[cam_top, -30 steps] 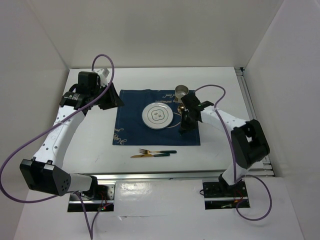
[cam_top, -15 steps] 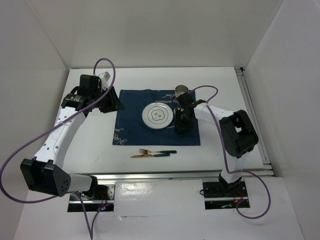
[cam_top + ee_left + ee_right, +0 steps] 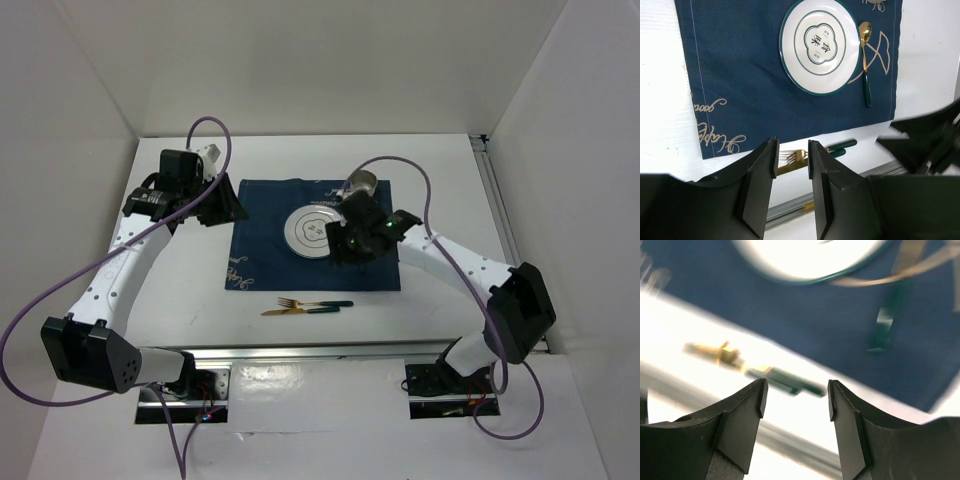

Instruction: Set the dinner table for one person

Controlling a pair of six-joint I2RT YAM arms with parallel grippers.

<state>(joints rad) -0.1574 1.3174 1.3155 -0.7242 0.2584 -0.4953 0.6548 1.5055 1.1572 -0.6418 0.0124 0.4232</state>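
Plainly, the dinner table point(image 3: 440, 170) is the white, rail-edged slab that fills the middle of the top view, from the arms' bases to the back wall. It is rigid, flat and fixed, so I judge there is nowhere to take hold of it. It only bears things, and its smooth face would likely let hard pieces slide if nudged.

On it lies a navy placemat point(image 3: 262, 245), soft cloth that could ruck up under a dragging finger. A white plate point(image 3: 820, 45) sits on the placemat, with a spoon point(image 3: 866, 65) just to its right and a metal cup point(image 3: 362, 182) at the far right corner. The plate looks breakable.

A fork point(image 3: 300, 303) and a knife point(image 3: 285, 312) lie side by side on bare tabletop, just nearer than the placemat. They are thin, stiff and flat to the surface. The green handles seem the best place to pinch them, across the width.

The right gripper point(image 3: 796, 390) hovers over the placemat's right part, beside the plate, jaws parted and empty; its wrist view is blurred. The left gripper point(image 3: 791, 150) hangs by the placemat's far left corner, fingers a narrow gap apart, holding nothing.
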